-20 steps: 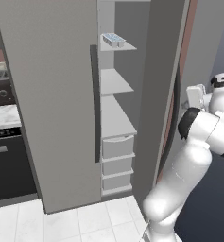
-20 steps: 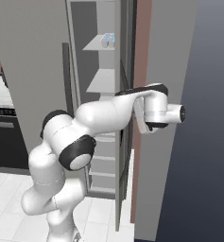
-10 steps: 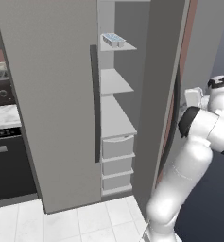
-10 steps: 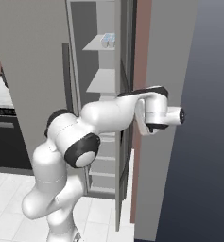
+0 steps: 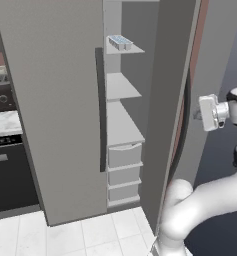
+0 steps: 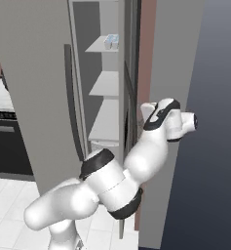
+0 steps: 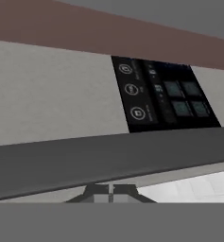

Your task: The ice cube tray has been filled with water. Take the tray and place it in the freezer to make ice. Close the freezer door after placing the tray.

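The ice cube tray (image 5: 120,42) (image 6: 110,41), its cells filled with light-blue water, lies on the top shelf of the freezer (image 5: 121,125). The freezer door (image 5: 171,75) stands open, swung out toward me. My gripper (image 5: 196,115) is on the door's outer side at about mid height, pointing at it. In the hand view my gripper (image 7: 111,191) is shut with nothing between its tips, right against the door's dark handle (image 7: 108,158). Beyond the handle is the grey door face with a black control panel (image 7: 160,97).
The wider grey fridge door (image 5: 55,100) with its dark handle (image 5: 101,110) is closed on the left. A dark oven and counter (image 5: 2,150) stand further left. Drawers (image 5: 124,170) fill the freezer's lower part. My arm's elbow (image 6: 112,185) bulks low in front of the door.
My arm has folded lower, the elbow swinging down and forward, and the hand has dropped slightly beside the door. The tray has not moved, and the door looks unchanged.
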